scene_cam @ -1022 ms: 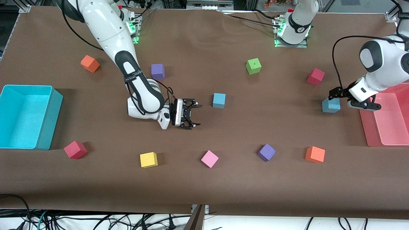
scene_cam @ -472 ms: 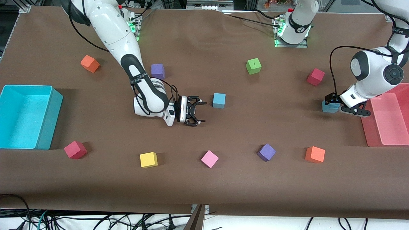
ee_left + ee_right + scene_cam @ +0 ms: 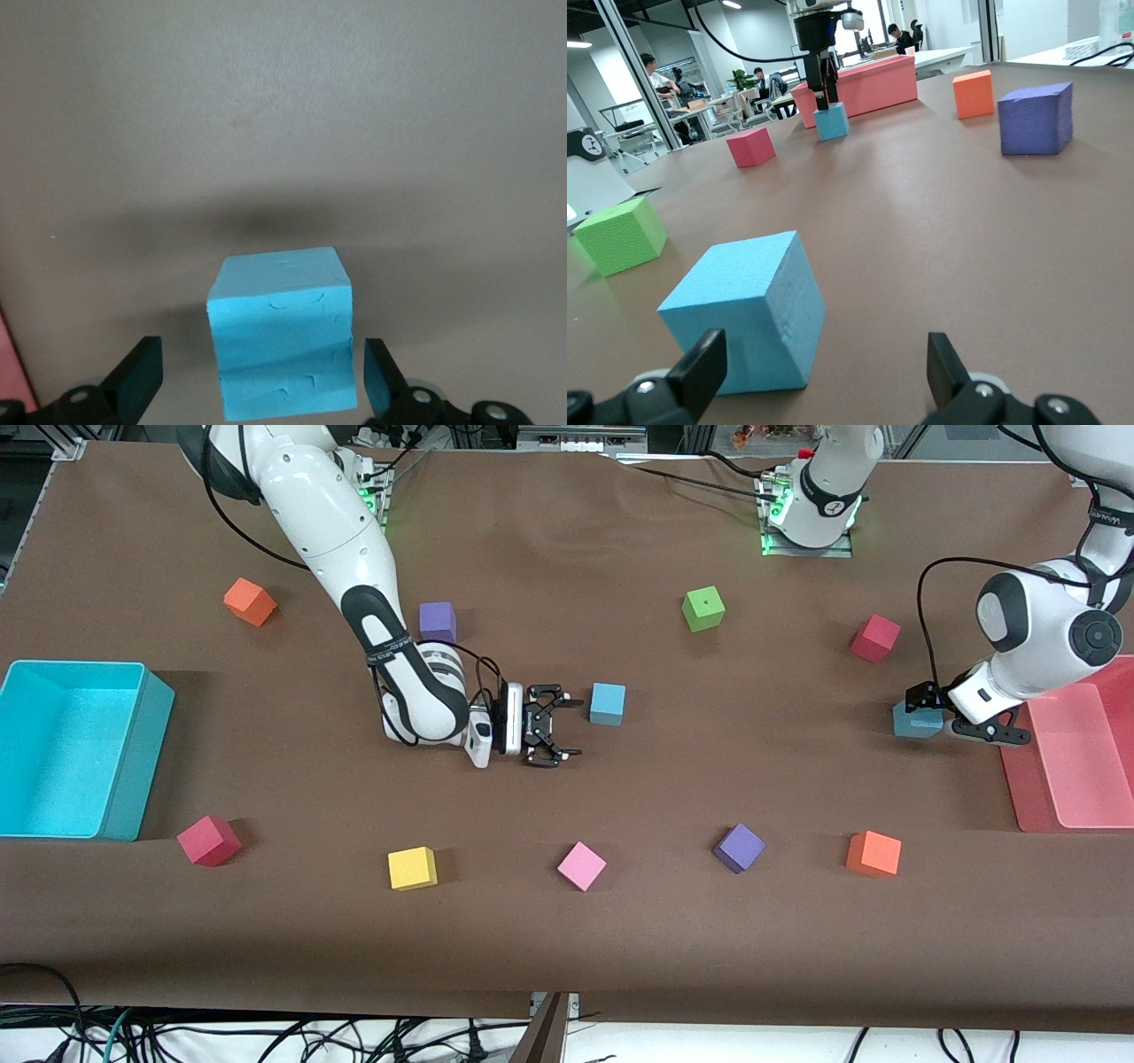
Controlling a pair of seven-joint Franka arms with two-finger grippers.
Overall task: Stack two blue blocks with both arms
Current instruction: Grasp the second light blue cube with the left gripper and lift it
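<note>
One blue block (image 3: 608, 703) stands in the middle of the table. My right gripper (image 3: 567, 731) lies low and level beside it, open, with nothing between its fingers. In the right wrist view this block (image 3: 744, 297) sits just ahead of the right gripper (image 3: 819, 363), off toward one finger. The other blue block (image 3: 911, 722) stands toward the left arm's end, beside the pink tray. My left gripper (image 3: 950, 713) hangs over it, open. In the left wrist view that block (image 3: 283, 345) sits between the spread fingers of the left gripper (image 3: 259, 381), apart from both.
A cyan bin (image 3: 133, 753) stands at the right arm's end and a pink tray (image 3: 1019, 797) at the left arm's end. Scattered cubes: purple (image 3: 437, 622), green (image 3: 703, 608), red (image 3: 875, 638), pink (image 3: 581, 865), purple (image 3: 739, 847), orange (image 3: 873, 853), yellow (image 3: 413, 868), red, orange.
My right gripper has slid toward the middle blue block. My left gripper has come down over the other blue block, covering part of it. Both grippers stay open.
</note>
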